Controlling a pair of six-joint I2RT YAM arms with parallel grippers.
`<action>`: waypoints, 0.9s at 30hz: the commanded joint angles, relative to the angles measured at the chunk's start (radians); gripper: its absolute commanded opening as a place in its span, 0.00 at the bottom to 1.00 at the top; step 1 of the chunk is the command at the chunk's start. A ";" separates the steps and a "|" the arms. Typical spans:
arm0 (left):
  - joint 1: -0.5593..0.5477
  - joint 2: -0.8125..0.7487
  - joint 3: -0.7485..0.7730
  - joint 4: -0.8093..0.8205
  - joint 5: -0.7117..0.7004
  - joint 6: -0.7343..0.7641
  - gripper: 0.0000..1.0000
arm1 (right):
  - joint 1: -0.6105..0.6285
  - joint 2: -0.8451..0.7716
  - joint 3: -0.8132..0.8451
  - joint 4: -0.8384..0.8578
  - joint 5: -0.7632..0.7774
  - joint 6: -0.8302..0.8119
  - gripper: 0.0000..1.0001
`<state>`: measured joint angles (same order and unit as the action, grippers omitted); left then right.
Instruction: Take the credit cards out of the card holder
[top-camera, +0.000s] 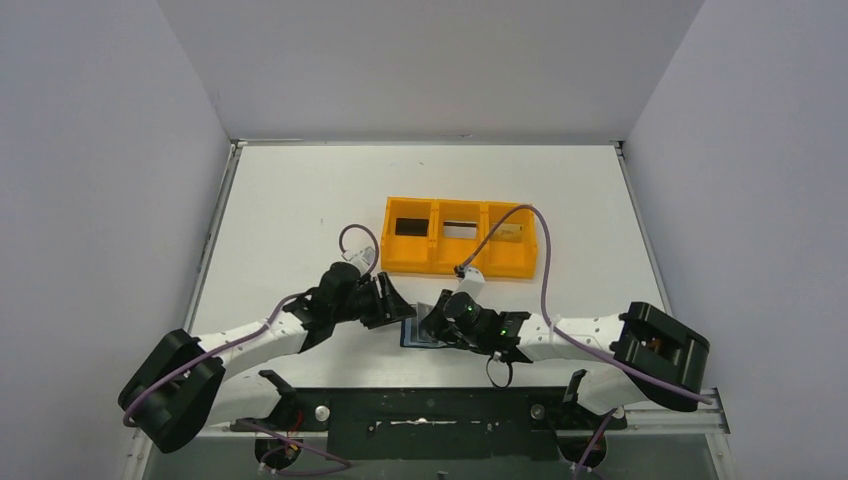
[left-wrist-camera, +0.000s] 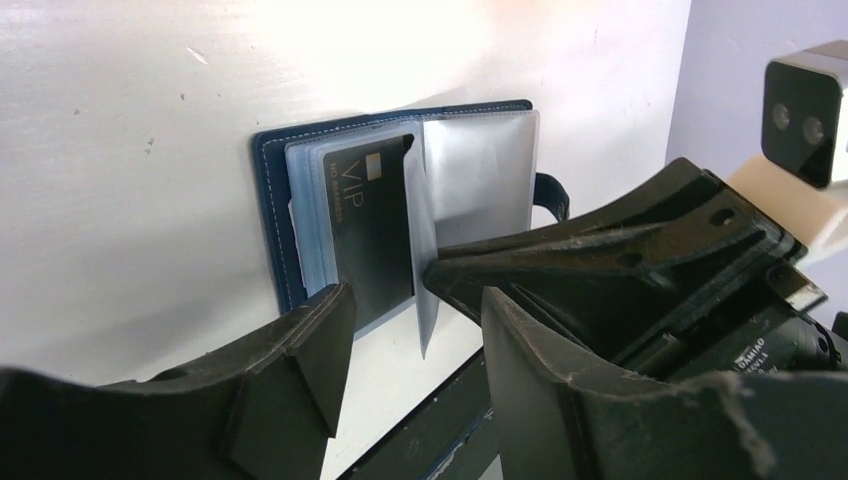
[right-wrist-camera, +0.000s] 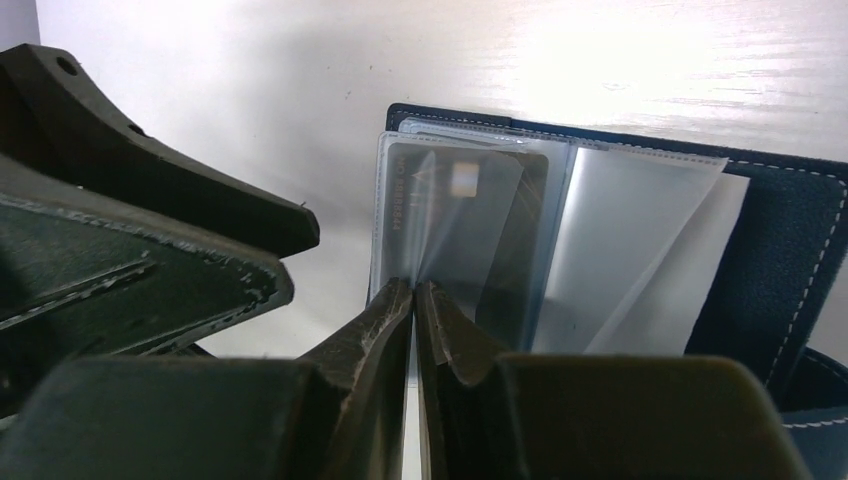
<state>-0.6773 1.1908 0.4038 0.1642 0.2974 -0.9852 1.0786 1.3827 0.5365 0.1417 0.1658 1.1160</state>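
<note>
Top external: both arms bent inward, low over table (top-camera: 280, 200), wrists meeting at card holder (top-camera: 412, 338) by near edge; orange tray (top-camera: 460, 237) behind, apart.
L gripper (left-wrist-camera: 415, 345): jaws spread, gripping nothing; tips just short of holder's edge.
R gripper (right-wrist-camera: 413, 300): tips pressed together, pinching clear sleeve (left-wrist-camera: 425, 245), leaf lifted upright.
Card holder: open flat on table, navy cover, sleeves fanned.
Credit card (left-wrist-camera: 365, 225): dark w/ gold chip, inside sleeve, not out.
Text: "VIP" on card; fine print illegible; "DAMIAO" on R wrist.
</note>
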 joint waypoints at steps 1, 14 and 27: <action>-0.010 0.037 0.034 0.116 -0.028 -0.023 0.47 | -0.006 -0.046 -0.014 0.078 0.012 0.014 0.09; -0.023 0.215 0.126 0.148 -0.037 -0.041 0.37 | -0.008 -0.048 -0.032 0.100 0.008 0.021 0.09; -0.055 0.294 0.162 0.124 -0.044 -0.023 0.19 | -0.009 -0.064 -0.032 0.091 0.000 0.023 0.20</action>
<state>-0.7193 1.4719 0.5156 0.2436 0.2596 -1.0180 1.0737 1.3640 0.4999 0.1871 0.1566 1.1381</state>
